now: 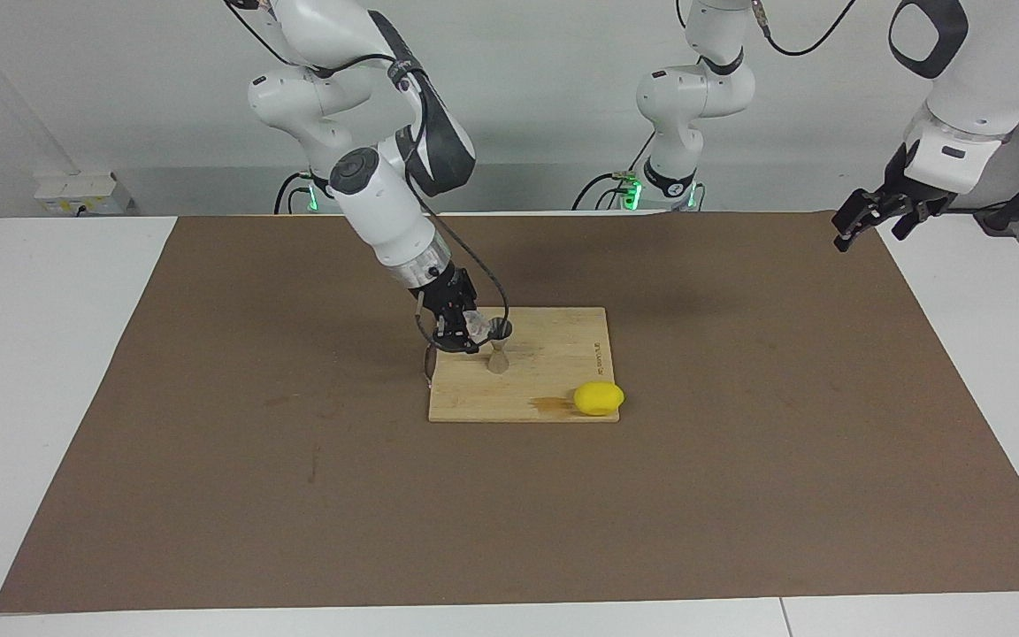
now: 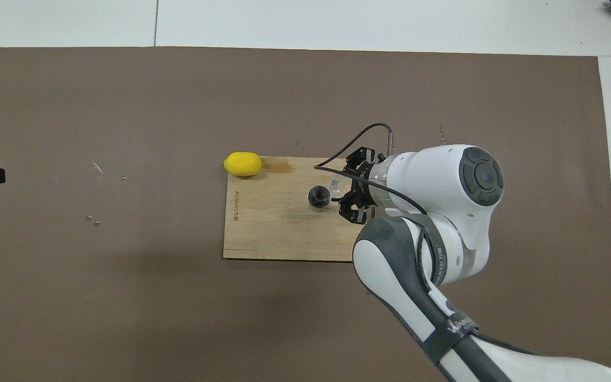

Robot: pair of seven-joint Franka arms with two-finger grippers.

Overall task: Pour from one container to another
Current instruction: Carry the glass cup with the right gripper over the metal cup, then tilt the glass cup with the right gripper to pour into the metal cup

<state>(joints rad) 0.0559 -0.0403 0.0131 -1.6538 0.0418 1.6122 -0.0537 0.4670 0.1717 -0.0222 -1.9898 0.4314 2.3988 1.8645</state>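
— Saw the cup (image 1: 477,326) anywhere?
— Yes. Gripped tight in the right claw (image 1: 465,332), up in the air, tipped toward the jigger (image 1: 498,345). Right by the jigger's top rim, maybe touching it; hard to tell.
— And found the jigger where?
— Standing upright on the board (image 1: 554,354), toward the right arm's end of it. Spotted a lemon (image 1: 599,398) at the board's corner too, farther from the robots, apart from the jigger.
— Noticed the left claw (image 1: 872,212)?
— Open, holding nothing. Waiting high over the tabletop (image 1: 32,354) at the left arm's end.
— Guessed how the cup would handle?
— Probably light, hard and smooth. Clear, so glass or plastic; could not tell which. Likely slippery, and maybe easy to crack if squeezed too hard. Best held by the round side, about halfway up, away from the lip, so as not to block the pour.
— And the jigger?
— Metal, so stiff and tough. But thin in the middle with a small foot, so likely easy to knock over. Called for a gentle pour, with no bump against the rim.
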